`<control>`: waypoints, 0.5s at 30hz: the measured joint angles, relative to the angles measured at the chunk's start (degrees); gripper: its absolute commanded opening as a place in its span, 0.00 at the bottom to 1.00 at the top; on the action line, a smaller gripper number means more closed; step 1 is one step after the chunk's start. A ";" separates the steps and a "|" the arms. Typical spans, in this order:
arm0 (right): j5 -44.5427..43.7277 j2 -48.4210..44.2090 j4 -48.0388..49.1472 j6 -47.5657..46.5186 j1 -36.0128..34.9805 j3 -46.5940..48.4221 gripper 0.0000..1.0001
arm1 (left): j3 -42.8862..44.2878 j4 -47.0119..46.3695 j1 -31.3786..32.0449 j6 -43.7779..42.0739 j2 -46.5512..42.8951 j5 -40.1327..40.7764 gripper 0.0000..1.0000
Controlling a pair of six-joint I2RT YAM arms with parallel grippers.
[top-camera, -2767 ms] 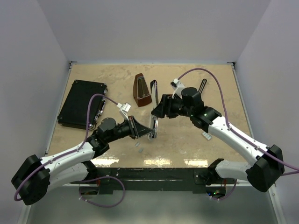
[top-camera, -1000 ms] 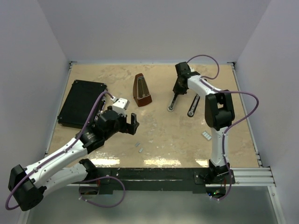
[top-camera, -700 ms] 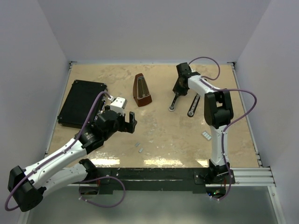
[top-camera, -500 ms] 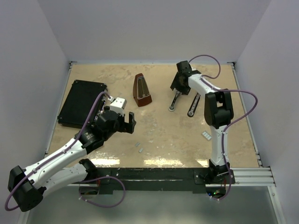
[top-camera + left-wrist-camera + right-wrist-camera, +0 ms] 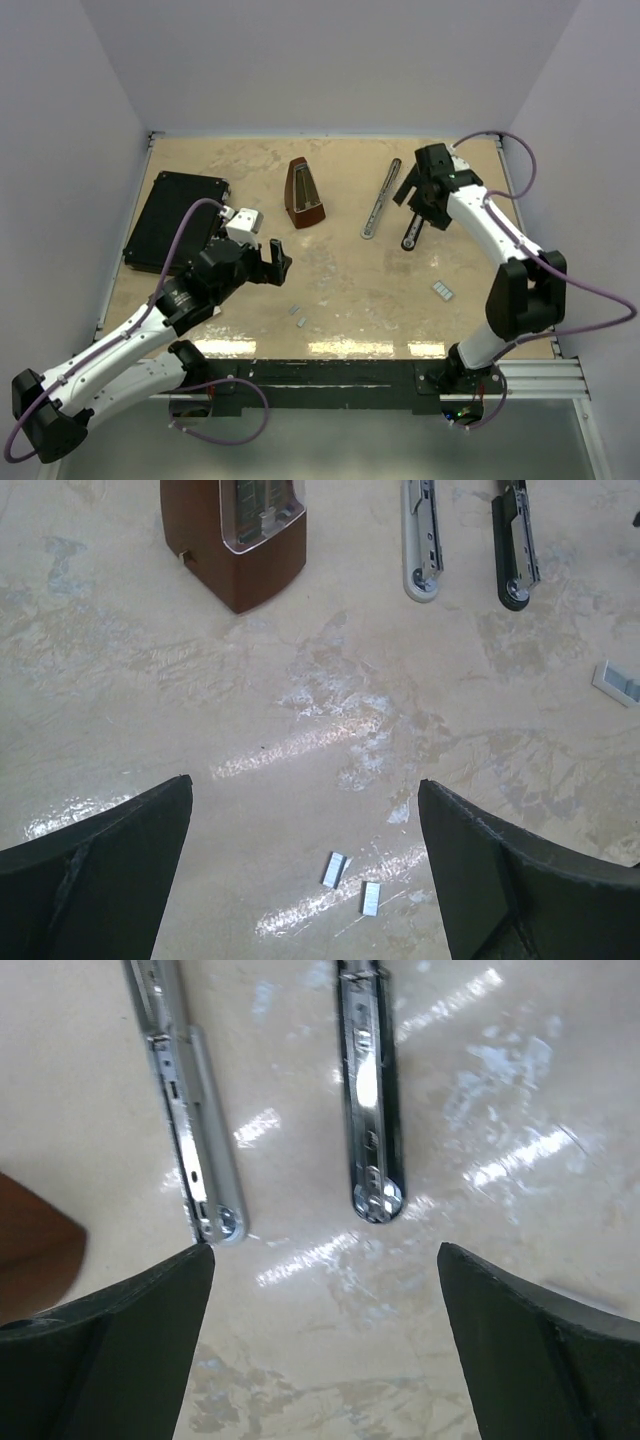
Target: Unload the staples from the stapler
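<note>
Table [image 5: 340,270]: beige, marbled, glossy, with glare patches near the front edge.

Stapler [image 5: 414,225]: lies far right on the table, showing as two slim bars side by side and slightly apart.
- Silver half [image 5: 381,198]: bare metal channel with a rounded near tip, slotted along its length in the right wrist view [image 5: 190,1130].
- Black half [image 5: 412,232]: dark shell with a shiny metal inlay and rounded tip [image 5: 368,1100].
- Whether the two join at the far end cannot be told.

Staples [image 5: 298,315]: two tiny grey ridged strips lying loose near centre, close together [image 5: 335,869]. A third strip [image 5: 443,290] sits near right, well apart from them.

Metronome [image 5: 303,193]: brown wooden pyramid, upright, left of the silver half. Black case [image 5: 175,220]: flat, rectangular, far left.

Left gripper [image 5: 272,262]: matte black fingers [image 5: 100,870] spread wide, holding nothing, above bare table near the two strips.

Right gripper [image 5: 424,198]: fingers [image 5: 530,1360] also spread wide, empty, hovering over the stapler's near tips without touching.
</note>
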State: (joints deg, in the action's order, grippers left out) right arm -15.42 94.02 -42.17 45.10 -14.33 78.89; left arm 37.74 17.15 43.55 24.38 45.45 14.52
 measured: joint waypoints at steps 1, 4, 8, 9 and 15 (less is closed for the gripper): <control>-0.74 -2.14 -0.96 0.92 0.04 -1.81 0.99 | -0.02 -0.07 0.00 0.07 -0.24 -0.24 0.99; -2.62 -7.96 -2.99 3.30 0.33 -7.74 0.92 | -0.13 -0.17 0.00 0.11 -1.14 -0.90 0.99; -5.55 -14.75 -6.08 6.29 1.03 -15.58 0.92 | -0.13 -0.35 0.00 0.11 -2.29 -1.29 0.99; -6.14 -16.33 -6.27 6.78 1.36 -17.22 0.93 | -0.13 -0.35 0.00 0.11 -2.40 -1.40 0.99; -8.15 -19.78 -6.93 8.31 3.28 -22.23 0.95 | -0.13 -0.35 0.00 0.11 -2.38 -2.45 0.99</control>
State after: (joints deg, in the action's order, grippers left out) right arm -23.57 74.24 -49.10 53.41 -11.05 56.66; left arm 37.60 16.80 43.55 24.49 43.07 12.08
